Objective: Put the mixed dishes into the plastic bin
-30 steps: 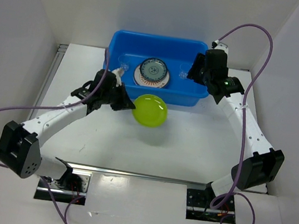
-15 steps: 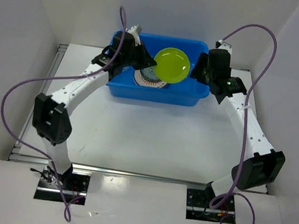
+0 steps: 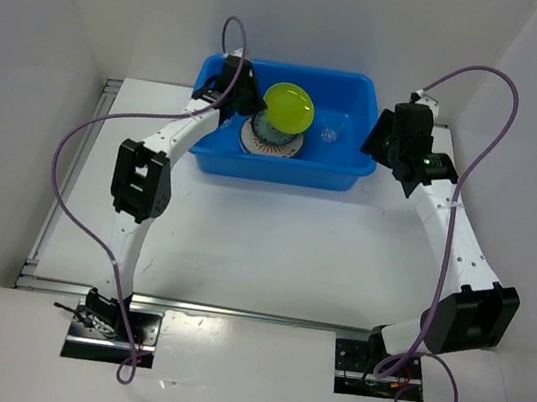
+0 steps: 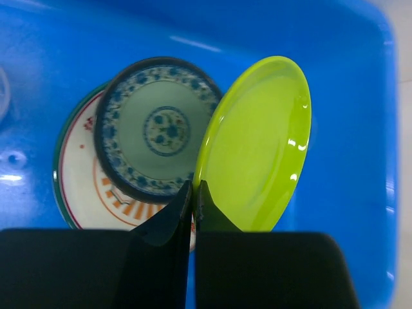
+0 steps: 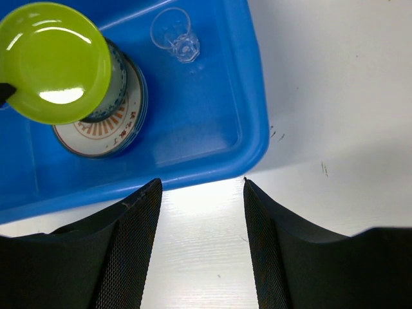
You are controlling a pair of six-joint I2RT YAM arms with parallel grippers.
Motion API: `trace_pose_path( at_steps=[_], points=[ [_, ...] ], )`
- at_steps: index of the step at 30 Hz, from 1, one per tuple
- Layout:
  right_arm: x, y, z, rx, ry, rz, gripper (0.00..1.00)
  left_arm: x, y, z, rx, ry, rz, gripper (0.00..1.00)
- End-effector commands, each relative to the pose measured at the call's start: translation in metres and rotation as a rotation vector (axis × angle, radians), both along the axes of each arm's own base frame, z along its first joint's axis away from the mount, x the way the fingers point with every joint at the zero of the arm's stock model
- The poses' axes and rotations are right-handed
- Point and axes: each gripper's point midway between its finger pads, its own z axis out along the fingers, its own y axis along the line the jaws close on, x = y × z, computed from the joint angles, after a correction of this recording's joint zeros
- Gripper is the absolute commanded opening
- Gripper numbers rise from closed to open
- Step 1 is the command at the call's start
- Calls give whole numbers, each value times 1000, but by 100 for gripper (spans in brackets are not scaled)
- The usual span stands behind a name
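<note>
left jaws pinch the lime-green plate over blue bin; right jaws stand wide.

White table, blue plastic bin standing on its far side

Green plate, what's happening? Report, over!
Left gripper shut on green plate, held above stacked plates in bin. Right gripper open, empty, beside bin. Nothing blocking.

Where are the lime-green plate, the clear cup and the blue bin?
lime-green plate (image 4: 257, 148), left wrist view, centre of its face
clear cup (image 5: 175, 33), right wrist view, middle of the cup
blue bin (image 5: 256, 96), right wrist view, its side rim
</note>
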Motion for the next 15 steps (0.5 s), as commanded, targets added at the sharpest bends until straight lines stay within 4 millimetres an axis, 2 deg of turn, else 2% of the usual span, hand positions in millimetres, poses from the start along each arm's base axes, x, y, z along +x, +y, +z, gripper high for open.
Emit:
trace_pose_path(
  at_steps=[1, 3, 4, 5, 6, 8, 9, 13, 15],
  points=[
    [-4, -5, 13, 21, -40, -17, 59, 16, 5, 5, 26, -46, 22, 0],
    [-6, -9, 8, 17, -23, -26, 59, 22, 9, -15, 28, -15, 35, 0],
    [-6, -9, 8, 17, -23, -26, 59, 24, 8, -16, 20, -9, 40, 0],
    [-6, -9, 8, 17, -23, -26, 59, 28, 15, -18, 26, -11, 61, 0],
    [-6, -9, 8, 17, -23, -26, 59, 29, 15, -27, 32, 3, 61, 0],
    [-5, -7, 4, 28, -13, -24, 58, 32, 16, -32, 37, 5, 70, 0],
    [-5, -7, 4, 29, -13, -24, 58, 35, 23, -40, 46, 15, 88, 0],
    [-7, -5, -2, 37, 6, -21, 58, 40, 31, -48, 46, 27, 111, 0],
    [-7, -5, -2, 37, 6, -21, 58, 43, 37, -60, 44, 47, 126, 0]
  ],
)
